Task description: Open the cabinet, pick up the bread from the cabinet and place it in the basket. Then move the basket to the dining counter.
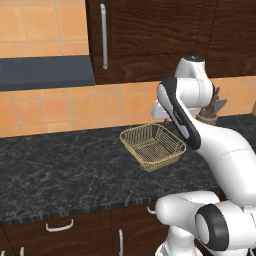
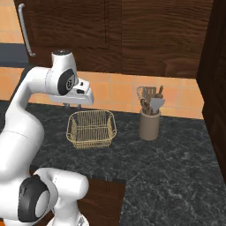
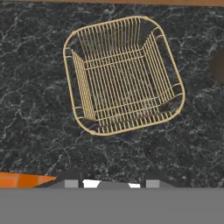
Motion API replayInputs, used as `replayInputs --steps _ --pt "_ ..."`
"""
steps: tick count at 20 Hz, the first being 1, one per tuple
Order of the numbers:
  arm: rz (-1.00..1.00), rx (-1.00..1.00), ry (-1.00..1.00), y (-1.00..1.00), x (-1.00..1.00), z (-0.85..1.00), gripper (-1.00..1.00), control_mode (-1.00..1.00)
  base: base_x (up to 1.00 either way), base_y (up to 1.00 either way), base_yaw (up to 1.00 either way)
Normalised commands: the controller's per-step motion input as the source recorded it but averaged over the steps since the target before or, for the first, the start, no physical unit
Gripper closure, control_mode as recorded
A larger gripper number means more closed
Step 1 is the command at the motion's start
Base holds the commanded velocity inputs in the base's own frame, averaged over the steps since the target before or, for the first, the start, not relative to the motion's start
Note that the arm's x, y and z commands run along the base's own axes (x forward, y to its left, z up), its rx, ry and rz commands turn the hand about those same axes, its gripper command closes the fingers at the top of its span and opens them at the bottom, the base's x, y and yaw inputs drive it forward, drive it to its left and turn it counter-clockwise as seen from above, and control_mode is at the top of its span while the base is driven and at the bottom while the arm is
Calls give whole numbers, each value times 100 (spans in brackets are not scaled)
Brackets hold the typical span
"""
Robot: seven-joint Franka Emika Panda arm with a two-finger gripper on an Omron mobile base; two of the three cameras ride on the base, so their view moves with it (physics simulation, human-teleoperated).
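Cabinet (image 1: 150, 40) door shut; basket (image 3: 122, 74) empty on the black counter (image 1: 60, 165); bread unseen, presumably inside; gripper (image 2: 73, 105) holds nothing, its gap I cannot tell; every step remains.

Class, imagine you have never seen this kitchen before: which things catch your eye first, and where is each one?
The big white robot arm dominates the foreground, bending over the black marbled counter. On that counter sits an empty golden wire basket, seen from directly above in the hand view. Behind it hangs the dark wood cabinet, its door shut, with a long silver handle; a tan utensil holder stands to the right of the basket.
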Motion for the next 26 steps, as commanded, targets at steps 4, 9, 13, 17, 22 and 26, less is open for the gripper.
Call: replayInputs --steps 4,9,13,17,22,26 --pt "0 0 -4 -3 -33 0 -100 -100 0 0 0" --pt "0 0 -43 18 -81 20 -100 -100 0 0 0" --pt "0 1 -48 93 -18 68 -100 -100 0 0 0" --pt "-3 2 -40 99 0 90 -100 -100 0 0 0" --pt "-5 2 -28 95 6 100 -100 -100 0 0 0" --pt "0 0 -11 59 35 94 -100 -100 0 0 0"
